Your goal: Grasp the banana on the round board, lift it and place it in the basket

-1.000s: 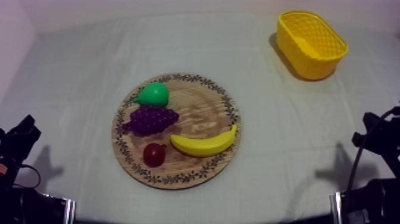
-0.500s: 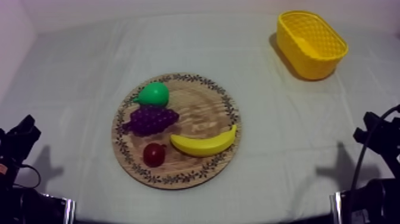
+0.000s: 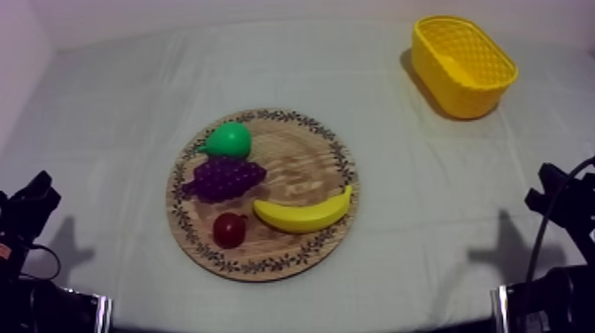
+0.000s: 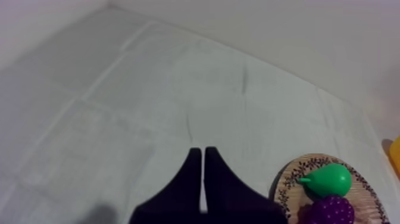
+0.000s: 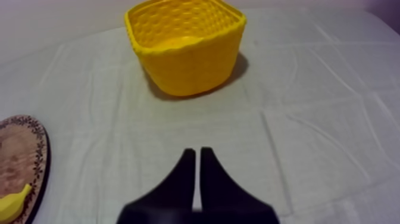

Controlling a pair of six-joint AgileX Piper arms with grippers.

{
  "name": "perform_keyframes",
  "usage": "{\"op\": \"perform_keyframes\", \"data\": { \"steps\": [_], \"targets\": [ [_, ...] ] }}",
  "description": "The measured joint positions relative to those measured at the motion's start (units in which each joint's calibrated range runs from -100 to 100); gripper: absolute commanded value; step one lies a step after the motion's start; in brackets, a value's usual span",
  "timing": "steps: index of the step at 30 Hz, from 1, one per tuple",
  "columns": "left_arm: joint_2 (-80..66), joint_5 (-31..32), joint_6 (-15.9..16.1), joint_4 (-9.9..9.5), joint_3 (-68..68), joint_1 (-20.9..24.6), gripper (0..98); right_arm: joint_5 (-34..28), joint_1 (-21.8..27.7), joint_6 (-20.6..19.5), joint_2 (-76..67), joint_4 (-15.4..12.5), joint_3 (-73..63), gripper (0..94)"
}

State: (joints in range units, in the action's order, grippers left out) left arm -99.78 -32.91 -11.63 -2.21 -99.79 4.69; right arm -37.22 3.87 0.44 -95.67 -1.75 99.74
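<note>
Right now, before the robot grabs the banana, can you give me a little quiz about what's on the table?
1. How many fruits lie on the wooden board?
2. True or false: the yellow basket has no fruit in it.
3. Fill in: the left gripper and the right gripper are both ____ on nothing.

Key:
1. Four: banana, pear, grapes, small red fruit.
2. True.
3. Shut.

A slight level shift of the right arm [image 3: 556, 197] at the table's near right edge.
</note>
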Motion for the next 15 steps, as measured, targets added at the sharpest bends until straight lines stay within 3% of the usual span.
{"op": "perform_keyframes", "data": {
  "steps": [15],
  "targets": [
    [0.00, 0.00, 0.00, 0.00, 0.00, 0.00, 0.1, 0.11, -1.96, -0.44, 0.00, -1.57, 0.00, 0.5]
  ]
}}
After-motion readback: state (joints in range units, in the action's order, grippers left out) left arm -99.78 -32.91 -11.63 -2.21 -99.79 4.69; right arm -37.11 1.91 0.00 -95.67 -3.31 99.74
